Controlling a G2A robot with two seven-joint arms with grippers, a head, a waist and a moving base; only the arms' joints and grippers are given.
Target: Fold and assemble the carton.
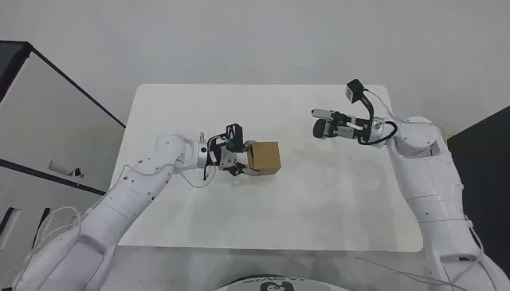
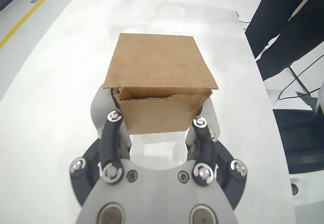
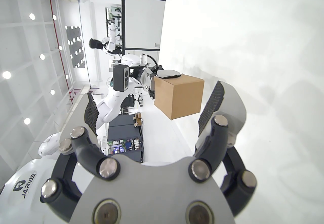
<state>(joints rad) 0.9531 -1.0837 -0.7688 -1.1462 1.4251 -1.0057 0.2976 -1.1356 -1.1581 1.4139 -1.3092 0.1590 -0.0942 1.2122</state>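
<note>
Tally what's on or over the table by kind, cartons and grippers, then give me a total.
carton: 1
grippers: 2, the left gripper and the right gripper
Total: 3

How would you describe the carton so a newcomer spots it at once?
Look at the white table, slightly toward the robot's left of its middle. There the left gripper clamps a small brown cardboard carton by one end. It is the only brown, box-shaped thing there.
</note>
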